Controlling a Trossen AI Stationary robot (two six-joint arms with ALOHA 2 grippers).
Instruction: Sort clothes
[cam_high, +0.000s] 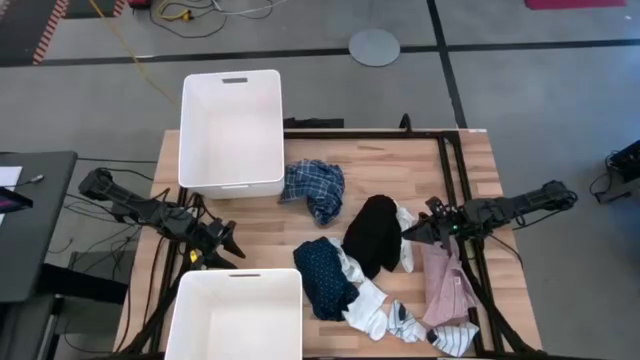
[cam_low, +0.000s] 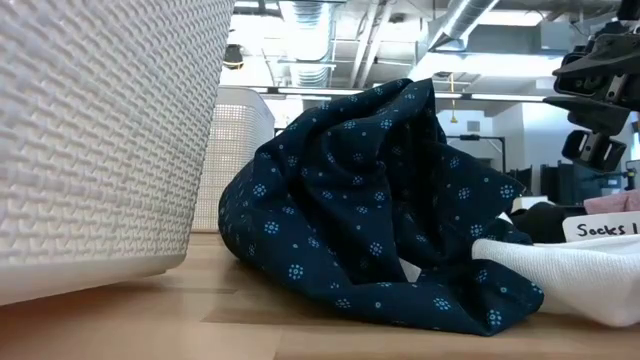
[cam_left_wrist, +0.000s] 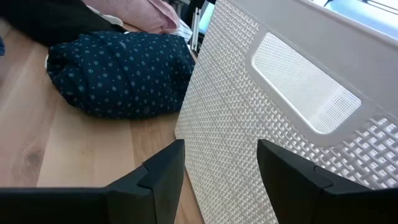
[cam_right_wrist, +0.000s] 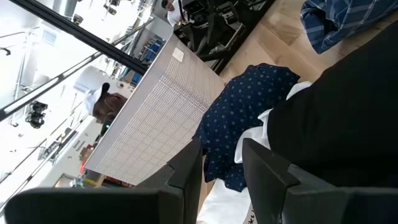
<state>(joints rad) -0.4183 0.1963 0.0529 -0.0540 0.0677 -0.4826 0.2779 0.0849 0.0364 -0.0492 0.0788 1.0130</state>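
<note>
Softly crumpled navy dotted piece (cam_low: 380, 210) beside woven-textured white bin (cam_low: 100, 140).

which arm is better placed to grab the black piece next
Right. The right gripper, fingers open, sits at the edge of the crumpled black cloth piece. The left gripper waits between the two white plastic bins, across the table from it.

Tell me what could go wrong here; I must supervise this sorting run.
The right gripper hovers open at the black piece, which touches white pieces beside the navy dotted piece; a grab may drag several. The left gripper, jaws open, sits close to the near bin and could bump it.
</note>
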